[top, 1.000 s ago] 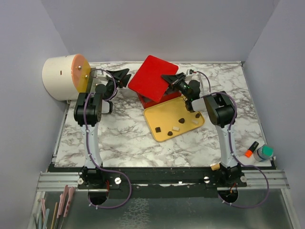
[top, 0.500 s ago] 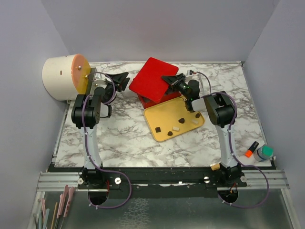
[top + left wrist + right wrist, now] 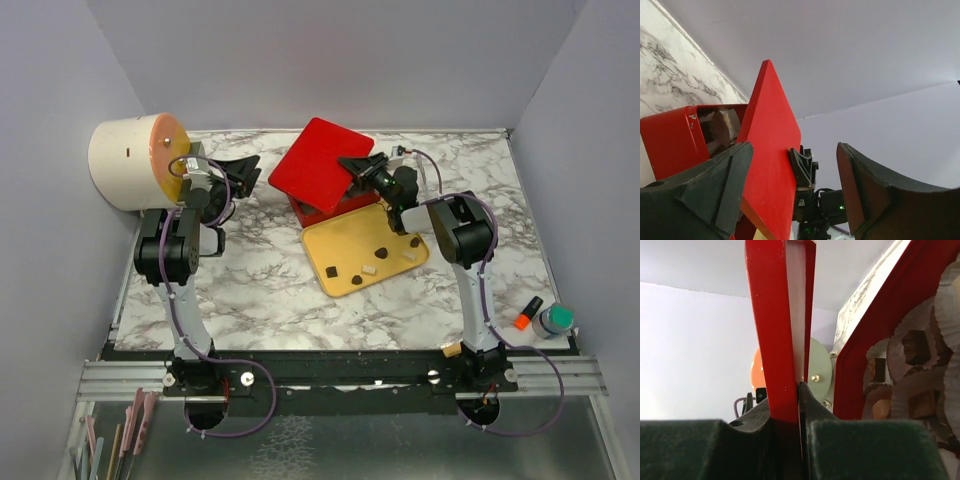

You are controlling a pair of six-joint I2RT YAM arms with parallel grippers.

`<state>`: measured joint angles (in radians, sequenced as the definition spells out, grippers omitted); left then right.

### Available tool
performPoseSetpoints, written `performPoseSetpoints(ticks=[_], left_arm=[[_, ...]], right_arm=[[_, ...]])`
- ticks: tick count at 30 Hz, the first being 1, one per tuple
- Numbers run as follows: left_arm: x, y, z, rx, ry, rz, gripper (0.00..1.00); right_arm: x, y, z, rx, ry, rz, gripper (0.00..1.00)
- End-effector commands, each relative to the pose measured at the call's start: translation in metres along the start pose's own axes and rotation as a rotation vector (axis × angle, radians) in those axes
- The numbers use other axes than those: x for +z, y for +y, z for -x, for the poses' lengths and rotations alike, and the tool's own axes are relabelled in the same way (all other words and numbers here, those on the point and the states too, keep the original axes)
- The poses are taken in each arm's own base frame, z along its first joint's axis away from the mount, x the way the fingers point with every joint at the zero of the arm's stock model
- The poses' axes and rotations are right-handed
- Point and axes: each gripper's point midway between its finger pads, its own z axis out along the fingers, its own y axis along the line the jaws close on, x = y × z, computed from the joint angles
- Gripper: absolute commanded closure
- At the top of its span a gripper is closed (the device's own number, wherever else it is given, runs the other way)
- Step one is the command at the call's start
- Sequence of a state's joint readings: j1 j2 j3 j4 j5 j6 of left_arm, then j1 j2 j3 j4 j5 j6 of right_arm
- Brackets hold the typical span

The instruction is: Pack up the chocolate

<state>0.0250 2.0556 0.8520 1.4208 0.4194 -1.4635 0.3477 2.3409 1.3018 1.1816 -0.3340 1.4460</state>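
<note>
Several tiny chocolate pieces, dark (image 3: pixel 381 249) and cream-white (image 3: pixel 368 268), lie on the flat yellow tray (image 3: pixel 345 235). Behind it stands the red box (image 3: pixel 318 211), with white paper cups (image 3: pixel 945 300) and chocolate pieces (image 3: pixel 912 345) inside. My right gripper (image 3: pixel 362 168) is shut on the edge of the red lid (image 3: pixel 320 165) and holds it tilted above the box; the right wrist view shows the lid (image 3: pixel 777 325) pinched in that gripper (image 3: pixel 800 390). My left gripper (image 3: pixel 240 170) is open and empty, left of the lid and apart from it. The left wrist view shows the lid (image 3: pixel 772 150) ahead of that gripper (image 3: pixel 794 147).
A white cylinder with an orange-yellow face (image 3: pixel 125 160) stands at the far left, close behind my left arm. An orange marker (image 3: pixel 527 313) and a small green-lidded jar (image 3: pixel 553 320) sit at the near right edge. Grey walls enclose the table.
My left arm has drawn back to the left, away from the red lid, with its gripper open. The right gripper and the lid have stayed put.
</note>
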Motion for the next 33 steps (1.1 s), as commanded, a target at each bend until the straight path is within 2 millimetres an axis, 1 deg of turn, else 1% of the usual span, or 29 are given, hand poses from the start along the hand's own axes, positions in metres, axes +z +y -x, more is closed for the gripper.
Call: performPoseSetpoints(ticks=[1, 8, 13, 15, 21, 26, 31, 33], left_arm=[[-0.007, -0.009, -0.003, 0.057, -0.004, 0.007, 0.23], [-0.02, -0.006, -0.014, 0.068, 0.014, 0.049, 0.23], [-0.022, -0.005, -0.021, 0.072, 0.033, 0.053, 0.23], [-0.019, -0.007, -0.035, 0.07, 0.064, 0.051, 0.23], [-0.015, -0.007, -0.054, 0.082, 0.108, 0.058, 0.23], [-0.011, -0.006, -0.066, 0.082, 0.125, 0.059, 0.23], [-0.004, -0.008, -0.072, 0.081, 0.127, 0.05, 0.23], [0.0, -0.012, -0.074, 0.08, 0.13, 0.037, 0.24]], right_arm=[[0.004, 0.052, 0.003, -0.014, -0.032, 0.121, 1.0], [0.011, 0.064, 0.001, -0.008, -0.042, 0.147, 0.99], [0.016, 0.073, 0.0, -0.009, -0.048, 0.161, 1.0], [0.019, 0.076, -0.002, -0.013, -0.046, 0.165, 1.0], [0.024, 0.081, -0.002, -0.022, -0.044, 0.171, 1.0], [0.026, 0.078, -0.007, -0.021, -0.04, 0.167, 0.99], [0.028, 0.077, -0.011, -0.018, -0.037, 0.164, 1.0], [0.029, 0.076, -0.014, -0.019, -0.033, 0.163, 1.0]])
